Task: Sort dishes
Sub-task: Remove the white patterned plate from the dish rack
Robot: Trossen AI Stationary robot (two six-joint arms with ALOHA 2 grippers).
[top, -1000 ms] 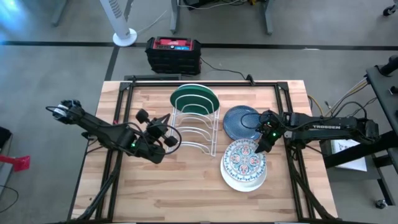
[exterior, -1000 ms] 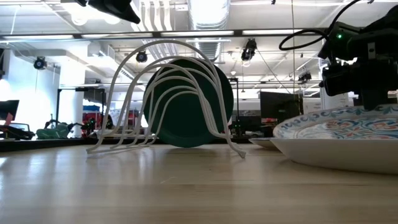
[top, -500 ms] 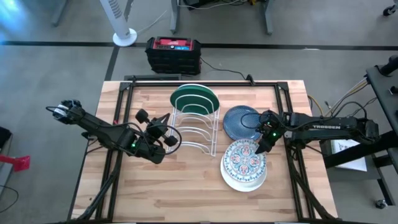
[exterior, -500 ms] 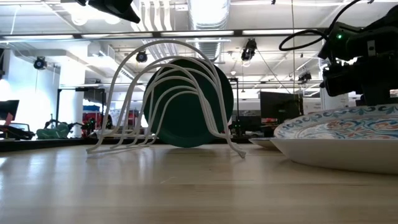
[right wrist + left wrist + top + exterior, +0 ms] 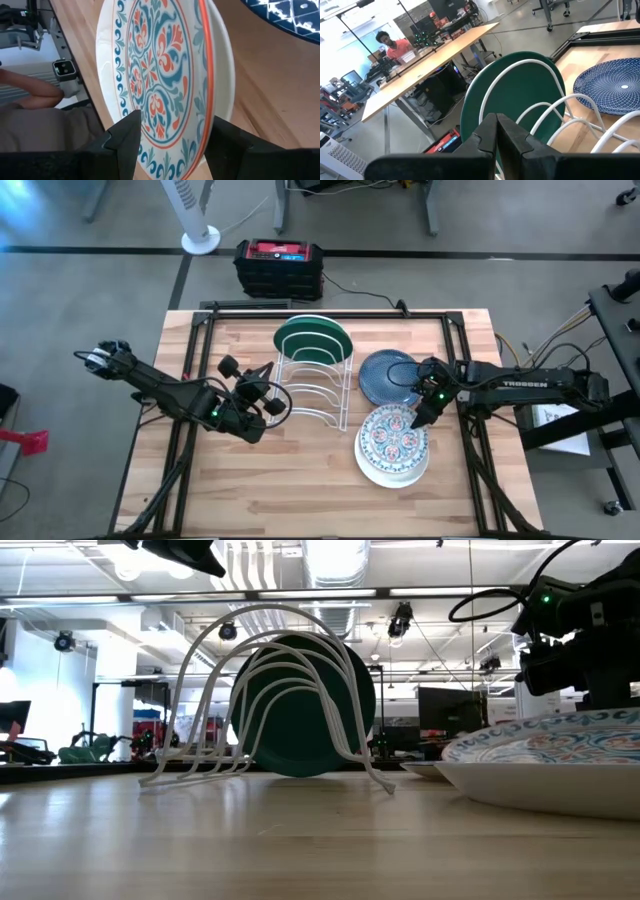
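The green dish (image 5: 313, 338) stands on edge in the far slot of the white wire rack (image 5: 315, 385). The blue speckled dish (image 5: 388, 377) lies flat to the rack's right. The floral dish (image 5: 393, 435) lies on the plain white dish (image 5: 390, 473) nearer the front. My left gripper (image 5: 268, 402) is shut and empty beside the rack's left side, facing the green dish (image 5: 510, 100). My right gripper (image 5: 420, 415) is open at the stacked dishes' far-right rim, one finger over the floral face, the other outside the rims. My right gripper's fingers (image 5: 125, 140) stand on either side of the floral dish's rim (image 5: 206, 105) and the white dish's rim (image 5: 226, 100), coming from the table's right and slanting down. I cannot tell whether they touch the dishes. The white dish lies flat; the floral dish is tilted.
A black and red box (image 5: 279, 268) sits on the floor beyond the table's far edge. Bare wood (image 5: 250, 480) lies at the near left. A person (image 5: 395, 45) sits at a desk in the room behind.
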